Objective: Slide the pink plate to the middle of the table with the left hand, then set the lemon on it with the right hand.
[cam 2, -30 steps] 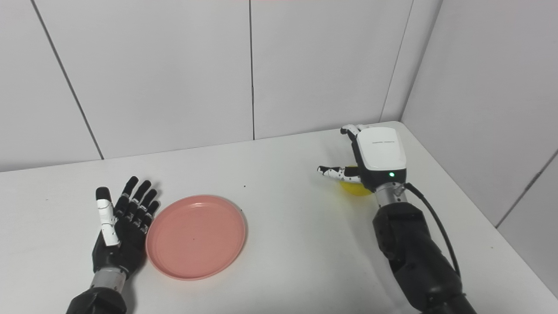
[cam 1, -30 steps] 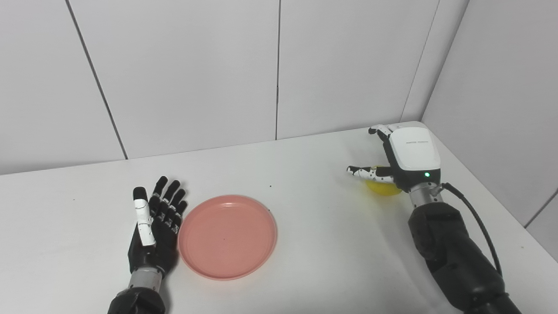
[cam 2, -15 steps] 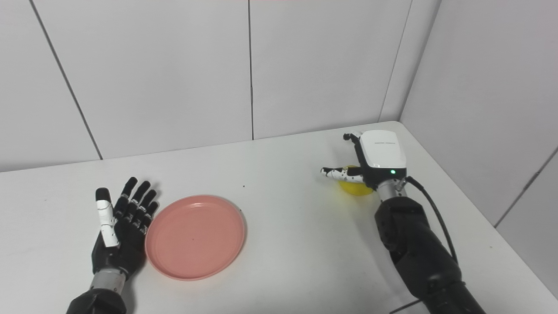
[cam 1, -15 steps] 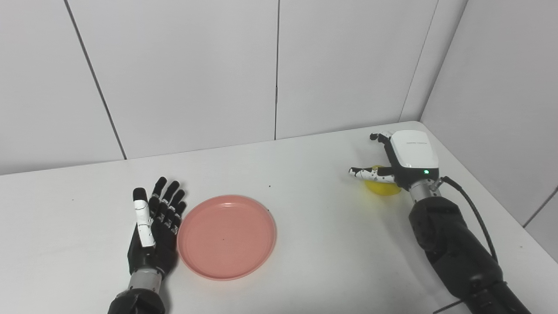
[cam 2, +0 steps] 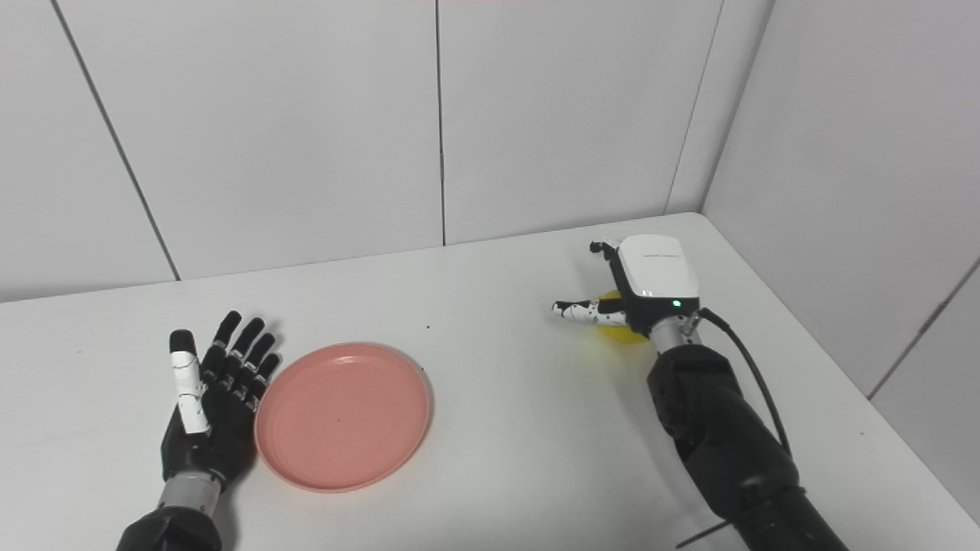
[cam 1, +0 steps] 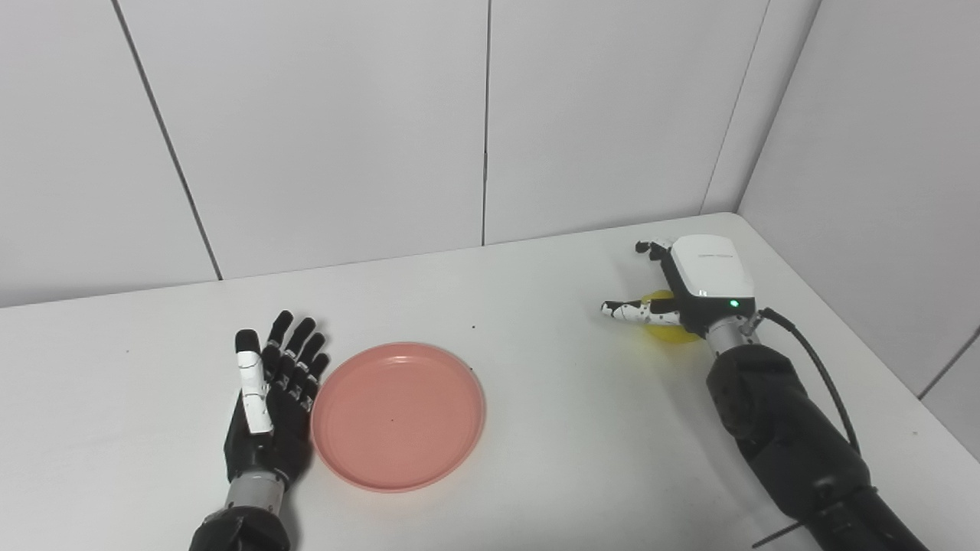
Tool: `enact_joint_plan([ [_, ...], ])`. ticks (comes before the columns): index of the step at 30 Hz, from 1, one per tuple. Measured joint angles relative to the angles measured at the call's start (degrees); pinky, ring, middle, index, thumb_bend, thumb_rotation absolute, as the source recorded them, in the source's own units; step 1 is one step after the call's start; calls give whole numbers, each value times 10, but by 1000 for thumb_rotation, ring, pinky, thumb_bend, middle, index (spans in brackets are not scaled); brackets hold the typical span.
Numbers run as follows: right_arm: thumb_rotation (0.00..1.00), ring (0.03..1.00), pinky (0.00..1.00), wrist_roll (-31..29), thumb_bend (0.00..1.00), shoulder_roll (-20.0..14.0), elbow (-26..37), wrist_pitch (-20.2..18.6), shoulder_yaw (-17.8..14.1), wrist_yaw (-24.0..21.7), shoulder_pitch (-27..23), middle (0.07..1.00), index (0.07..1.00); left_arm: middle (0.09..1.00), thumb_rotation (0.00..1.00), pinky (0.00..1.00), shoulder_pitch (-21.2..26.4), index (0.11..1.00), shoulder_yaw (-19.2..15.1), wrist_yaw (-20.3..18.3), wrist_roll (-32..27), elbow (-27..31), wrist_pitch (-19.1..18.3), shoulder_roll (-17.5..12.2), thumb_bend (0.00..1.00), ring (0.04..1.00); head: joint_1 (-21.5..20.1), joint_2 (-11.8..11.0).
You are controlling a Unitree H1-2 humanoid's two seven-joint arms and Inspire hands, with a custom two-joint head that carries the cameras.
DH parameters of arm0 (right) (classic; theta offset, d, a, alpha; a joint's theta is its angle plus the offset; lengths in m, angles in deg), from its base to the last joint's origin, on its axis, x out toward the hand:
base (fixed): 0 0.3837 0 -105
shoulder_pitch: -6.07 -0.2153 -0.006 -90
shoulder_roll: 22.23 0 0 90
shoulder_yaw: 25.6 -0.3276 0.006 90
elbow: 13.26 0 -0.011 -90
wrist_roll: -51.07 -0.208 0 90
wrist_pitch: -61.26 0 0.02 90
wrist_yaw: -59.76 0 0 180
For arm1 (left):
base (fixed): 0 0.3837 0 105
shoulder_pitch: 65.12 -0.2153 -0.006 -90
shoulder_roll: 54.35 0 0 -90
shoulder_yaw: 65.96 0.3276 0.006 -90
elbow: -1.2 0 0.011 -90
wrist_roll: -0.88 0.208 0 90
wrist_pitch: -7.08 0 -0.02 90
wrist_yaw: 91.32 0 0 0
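The pink plate [cam 1: 398, 414] lies flat on the white table [cam 1: 551, 428], left of the middle. My left hand [cam 1: 269, 402] rests open on the table, its edge against the plate's left rim, fingers pointing away from me. The yellow lemon [cam 1: 668, 327] sits at the right side of the table, mostly hidden under my right hand [cam 1: 693, 287]. The right hand is low over the lemon with its thumb stretched out to the left and fingers spread past the far side. It is open and does not grip the lemon.
Grey wall panels [cam 1: 490, 122] rise behind the table and along its right side. A black cable [cam 1: 811, 367] runs along my right forearm. The table's right edge lies close beside the right arm.
My right hand has dropped lower over the lemon and shifted slightly left. The left hand and the plate have not moved.
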Motion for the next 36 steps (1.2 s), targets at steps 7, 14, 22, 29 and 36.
enact_joint_plan([
  [7, 707, 593, 478, 1, 841, 6, -10, -8, 9, -6, 2, 689, 719, 930, 890, 969, -5, 938, 2, 0, 1, 7, 0, 0, 824, 946, 0, 2],
  [14, 705, 617, 507, -4, 844, 6, -22, -11, 10, -6, 5, 701, 717, 931, 900, 960, -6, 939, 3, 0, 2, 8, 0, 0, 818, 943, 1, 7],
  [22, 723, 612, 507, -12, 841, 5, -22, -12, 9, -8, 8, 697, 715, 934, 912, 973, -7, 945, 5, 0, 4, 11, -3, -2, 799, 949, 1, 11],
  [29, 663, 515, 399, -24, 825, 5, -22, -12, 9, -8, 15, 640, 688, 935, 905, 970, -7, 947, 6, 0, 10, 13, -6, -3, 795, 948, 1, 14],
  [36, 633, 472, 368, -35, 827, 5, -22, -12, 5, -9, 17, 597, 659, 933, 906, 961, -7, 946, 6, 0, 10, 13, -8, -4, 795, 946, 1, 16],
])
